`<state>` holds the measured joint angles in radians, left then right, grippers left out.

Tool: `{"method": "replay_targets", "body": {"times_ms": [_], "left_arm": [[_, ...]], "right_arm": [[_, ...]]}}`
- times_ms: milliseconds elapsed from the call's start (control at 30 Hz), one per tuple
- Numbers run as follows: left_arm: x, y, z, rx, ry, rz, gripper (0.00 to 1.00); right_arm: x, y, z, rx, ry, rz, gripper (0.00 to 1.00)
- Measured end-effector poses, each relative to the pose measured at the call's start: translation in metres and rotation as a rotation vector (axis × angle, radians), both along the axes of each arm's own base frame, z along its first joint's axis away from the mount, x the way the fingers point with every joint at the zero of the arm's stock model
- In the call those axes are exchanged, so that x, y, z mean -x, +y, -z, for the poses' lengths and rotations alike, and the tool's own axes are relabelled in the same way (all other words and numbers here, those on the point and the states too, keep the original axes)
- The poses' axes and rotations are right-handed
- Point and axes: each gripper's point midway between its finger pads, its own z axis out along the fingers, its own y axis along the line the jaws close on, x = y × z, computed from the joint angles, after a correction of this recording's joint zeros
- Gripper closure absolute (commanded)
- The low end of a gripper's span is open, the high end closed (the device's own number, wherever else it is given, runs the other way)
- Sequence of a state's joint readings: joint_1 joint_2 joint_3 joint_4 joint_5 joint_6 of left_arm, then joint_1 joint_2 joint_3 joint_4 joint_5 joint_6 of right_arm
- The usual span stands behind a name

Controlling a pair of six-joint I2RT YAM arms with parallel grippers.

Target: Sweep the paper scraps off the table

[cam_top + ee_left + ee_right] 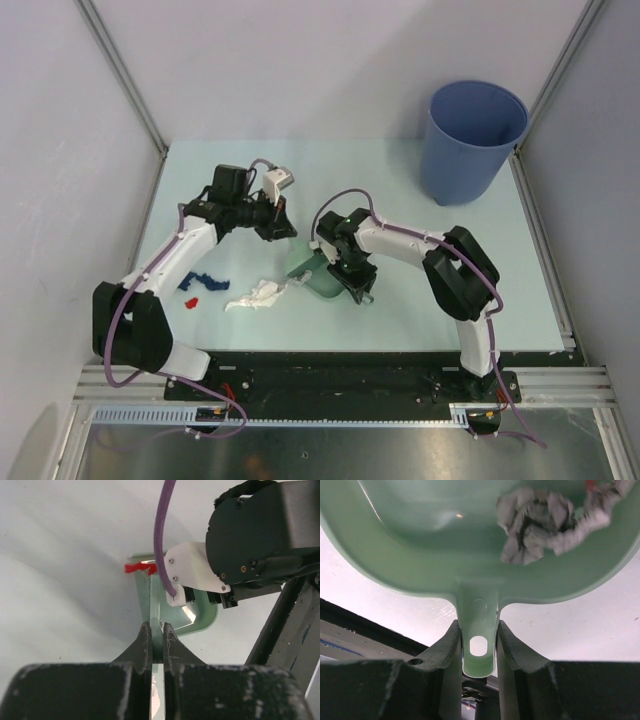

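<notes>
My right gripper (479,626) is shut on the handle of the pale green dustpan (420,540), which rests on the table (420,300) near the middle (312,277). A grey paper scrap (535,522) lies inside the pan, with a red bit (590,485) at its far edge, also seen as a red scrap (136,568) from the left wrist. My left gripper (156,628) is shut on the thin handle of the pale green brush (154,602), just behind the pan (280,225). White (255,294), dark blue (204,278) and red (192,300) scraps lie left of the pan.
A blue bucket (474,140) stands upright at the table's back right corner. Grey frame posts (120,75) rise at the back corners. The black front rail (350,370) with both arm bases runs along the near edge.
</notes>
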<state>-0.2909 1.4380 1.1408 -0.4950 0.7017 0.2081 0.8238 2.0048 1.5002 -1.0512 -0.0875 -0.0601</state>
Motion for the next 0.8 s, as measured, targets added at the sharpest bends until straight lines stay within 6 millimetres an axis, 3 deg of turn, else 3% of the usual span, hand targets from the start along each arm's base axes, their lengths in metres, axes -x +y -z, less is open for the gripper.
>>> {"method": "replay_targets", "body": {"times_ms": [200,567,800], "left_arm": [[-0.004,0.013,-0.004,-0.033,-0.014,-0.053,1.0],[-0.03,0.069,-0.064,-0.054,-0.181,-0.241,1.0],[-0.037,0.094,-0.064,-0.091,-0.196,-0.31,1.0]], "right_arm": [[0.002,0.001,0.002,-0.016,0.002,0.001,1.0],[0.003,-0.015,-0.014,0.01,-0.058,0.025,1.0],[-0.003,-0.029,-0.042,0.019,-0.14,0.052,1.0]]}}
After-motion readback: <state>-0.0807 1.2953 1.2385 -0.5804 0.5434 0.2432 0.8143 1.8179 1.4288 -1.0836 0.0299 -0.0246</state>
